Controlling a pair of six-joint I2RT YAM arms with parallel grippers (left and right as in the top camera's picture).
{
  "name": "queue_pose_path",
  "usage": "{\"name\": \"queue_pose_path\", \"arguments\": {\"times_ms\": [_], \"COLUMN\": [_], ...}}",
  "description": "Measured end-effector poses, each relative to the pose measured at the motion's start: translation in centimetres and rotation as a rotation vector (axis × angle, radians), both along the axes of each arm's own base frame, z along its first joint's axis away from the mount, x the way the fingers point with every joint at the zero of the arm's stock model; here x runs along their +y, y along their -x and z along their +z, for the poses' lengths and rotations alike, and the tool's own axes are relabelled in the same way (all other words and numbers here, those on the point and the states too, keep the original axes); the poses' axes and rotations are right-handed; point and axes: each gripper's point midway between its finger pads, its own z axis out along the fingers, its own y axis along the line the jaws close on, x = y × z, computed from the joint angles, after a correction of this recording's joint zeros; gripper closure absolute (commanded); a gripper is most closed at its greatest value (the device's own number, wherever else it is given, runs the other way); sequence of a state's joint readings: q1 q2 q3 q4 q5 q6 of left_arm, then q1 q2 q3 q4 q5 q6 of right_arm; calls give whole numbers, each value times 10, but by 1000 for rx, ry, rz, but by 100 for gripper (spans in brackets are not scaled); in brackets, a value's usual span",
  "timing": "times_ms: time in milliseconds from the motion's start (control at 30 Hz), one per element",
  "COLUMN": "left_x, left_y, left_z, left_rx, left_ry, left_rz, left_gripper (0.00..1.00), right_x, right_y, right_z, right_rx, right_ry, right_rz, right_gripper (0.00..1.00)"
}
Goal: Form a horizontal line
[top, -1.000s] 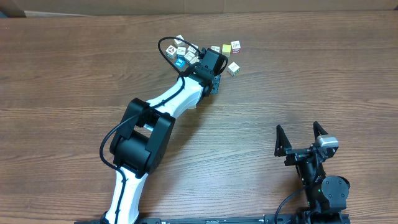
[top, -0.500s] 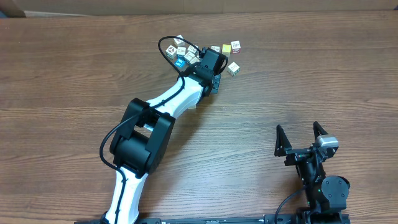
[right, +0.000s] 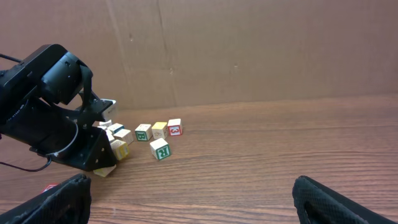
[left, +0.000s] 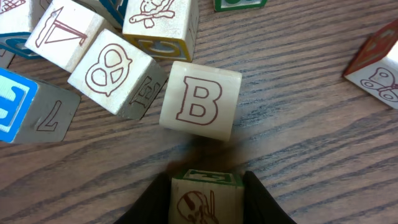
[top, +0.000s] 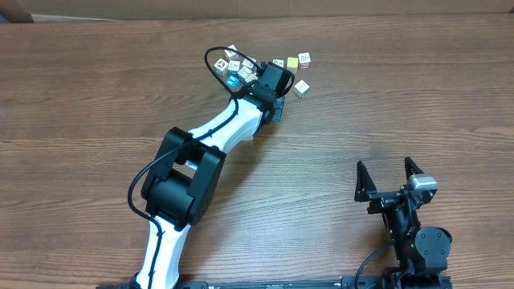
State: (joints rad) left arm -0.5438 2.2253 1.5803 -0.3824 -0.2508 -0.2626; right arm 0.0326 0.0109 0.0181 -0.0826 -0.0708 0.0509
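Note:
The horizontal line (top: 291, 62) is a short row of three small cubes at the far middle of the table, also in the right wrist view (right: 160, 129), with a red-and-white cube (right: 175, 127) at its right end. A green-edged R cube (top: 301, 88) lies alone in front of the row. My left gripper (left: 207, 190) reaches between the row and the bunch, its jaws pressed on both sides of a green-edged picture cube (left: 207, 199). A cream B cube (left: 200, 99) sits just ahead of it. My right gripper (top: 389, 170) stands open and empty near the front right.
An irregular bunch of white, yellow and blue-edged cubes (top: 237, 68) lies left of my left gripper, with a pretzel cube (left: 111, 71) and a blue-faced cube (left: 12, 102) close by. A cardboard wall (right: 249, 50) stands behind the table. My left arm (top: 225, 128) crosses the table's middle.

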Motion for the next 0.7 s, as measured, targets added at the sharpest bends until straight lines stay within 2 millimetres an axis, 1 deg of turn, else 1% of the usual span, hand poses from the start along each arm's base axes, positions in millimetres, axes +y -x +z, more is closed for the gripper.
{"name": "queue_pose_path", "arguments": {"times_ms": [167,200,400,533,567,633,700], "left_x": [-4,-5,-9,-8,-9,-10,-11], "left_y": [5,6,19,28,30,33,36], "left_z": [0,0,2,9,12,18,22], "left_rx": [10,12,36,47,49,46,47], "left_ry": [-7,-8,-21,-18,-13,0,12], "left_rz": [-11,-14,4,44,53,75,96], "left_gripper": [81,82,82,82,83,87,87], "right_x": [0,0,0,0,0,0,0], "right_y": [0,0,0,0,0,0,0], "right_z": [0,0,0,0,0,0,0], "right_rx": [0,0,0,0,0,0,0], "right_ry": [0,0,0,0,0,0,0], "right_rz": [0,0,-1,0,0,0,0], "right_gripper": [0,0,0,0,0,0,0]}}
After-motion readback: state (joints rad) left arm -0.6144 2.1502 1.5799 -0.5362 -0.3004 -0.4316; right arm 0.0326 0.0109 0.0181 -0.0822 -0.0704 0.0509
